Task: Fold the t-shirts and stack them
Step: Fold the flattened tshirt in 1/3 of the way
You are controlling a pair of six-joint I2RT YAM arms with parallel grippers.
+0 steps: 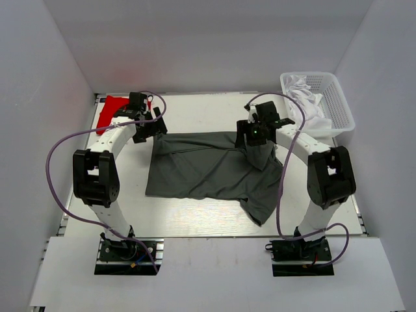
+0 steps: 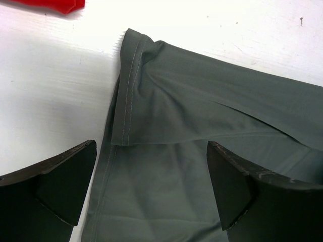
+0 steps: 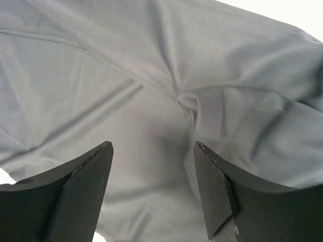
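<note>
Nearest the arm bases, a bare strip of counter point(image 1: 195, 218) is seen. Just beyond it the dark grey t-shirt point(image 1: 201, 169) is found lying flat, spread across the middle. Its long axis is laid left to right, and one loose corner is trailed toward the near edge on the right-hand side.

The far edge of that shirt is where both arms are placed. The left tool point(image 2: 151, 146) is held over the far-left corner with its jaws spread as wide as they go, and nothing is gripped. A stitched hem, doubled back on itself, is seen running away between the fingers. The cloth lies under the right finger and bare counter under the left.

The right tool point(image 3: 152, 146) is poised over the far-right part of the same shirt. It is open too, and nothing is pinched. A puckered ridge of grey fabric is seen just ahead of the gap, with cloth on every side.

So each end of the far edge is covered by the arm nearer to it. Any fold is judged to hang on that: the edge runs crosswise between the two tools, and the body of the shirt lies toward the bases.

Further back, the red t-shirt point(image 1: 109, 107) is parked in the far-left corner, well apart from the grey one. At the far right, a white basket point(image 1: 342, 114) is seen with white cloth point(image 1: 302, 88) heaped inside.
</note>
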